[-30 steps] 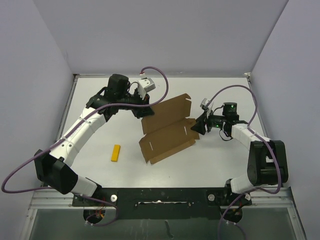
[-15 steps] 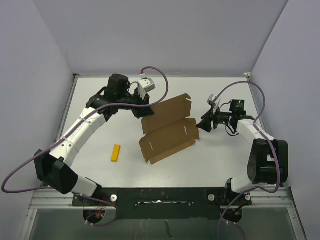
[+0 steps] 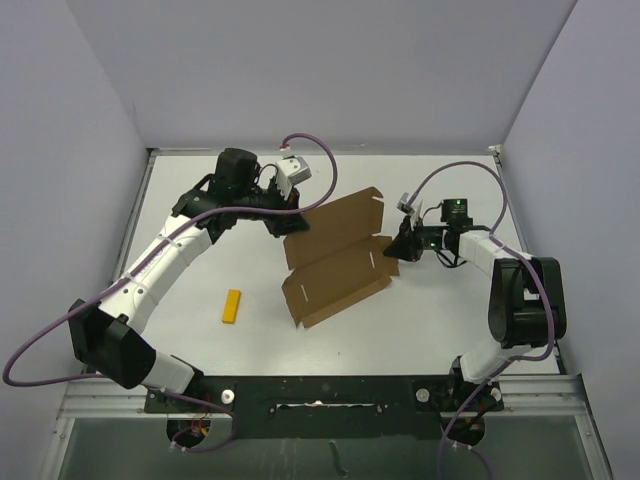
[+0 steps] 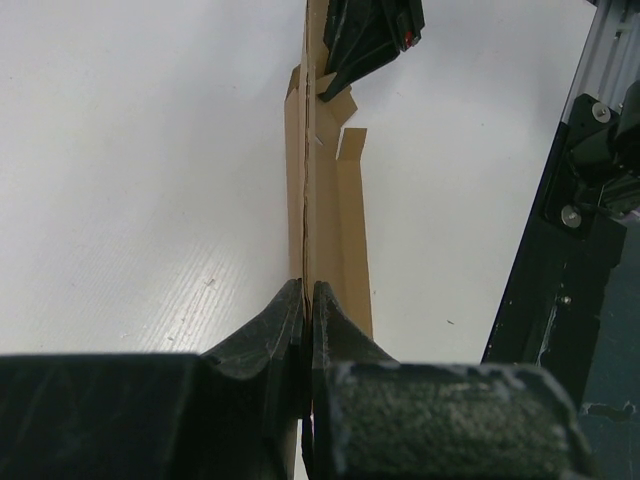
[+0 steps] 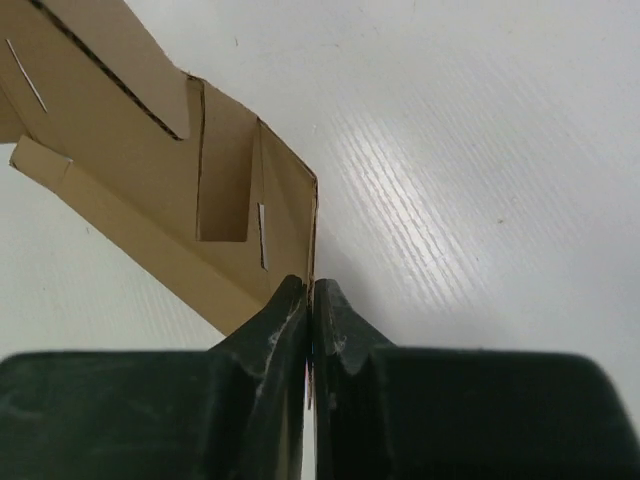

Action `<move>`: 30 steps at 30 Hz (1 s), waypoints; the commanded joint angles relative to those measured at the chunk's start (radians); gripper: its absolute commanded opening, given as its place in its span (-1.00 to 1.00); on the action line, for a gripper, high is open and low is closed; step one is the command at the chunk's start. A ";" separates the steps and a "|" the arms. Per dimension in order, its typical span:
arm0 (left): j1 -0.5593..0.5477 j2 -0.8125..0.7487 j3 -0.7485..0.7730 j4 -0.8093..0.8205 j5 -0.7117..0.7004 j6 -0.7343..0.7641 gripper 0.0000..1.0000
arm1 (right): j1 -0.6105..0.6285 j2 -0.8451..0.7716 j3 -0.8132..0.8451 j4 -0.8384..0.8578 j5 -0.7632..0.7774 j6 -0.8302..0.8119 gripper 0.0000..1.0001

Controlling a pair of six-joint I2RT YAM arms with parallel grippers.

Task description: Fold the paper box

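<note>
In the middle of the desk [image 3: 420, 320] we have the paper box [image 3: 335, 262] only partly folded, an open creased sheet with no flaps tucked, our left fingers [image 4: 262, 345] clamped on its far-left edge and our right fingers [image 5: 345, 335] pinching its right end.

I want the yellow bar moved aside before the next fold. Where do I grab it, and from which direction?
Grip the yellow bar at its middle, across its narrow width, coming straight down. It lies flat on the table, apart from the paper box, its long axis running roughly near to far, so the jaws close on the long sides.
</note>
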 commanded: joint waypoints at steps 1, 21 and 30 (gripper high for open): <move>0.006 -0.042 0.019 0.038 0.030 0.012 -1.00 | 0.009 -0.053 0.008 0.079 -0.033 0.000 -1.00; 0.073 0.066 0.024 0.095 0.168 -0.135 -1.00 | 0.102 -0.167 -0.323 0.865 0.190 0.166 -1.00; 0.072 0.066 -0.010 0.094 0.151 -0.144 -1.00 | 0.102 -0.157 -0.340 0.866 0.139 0.178 -1.00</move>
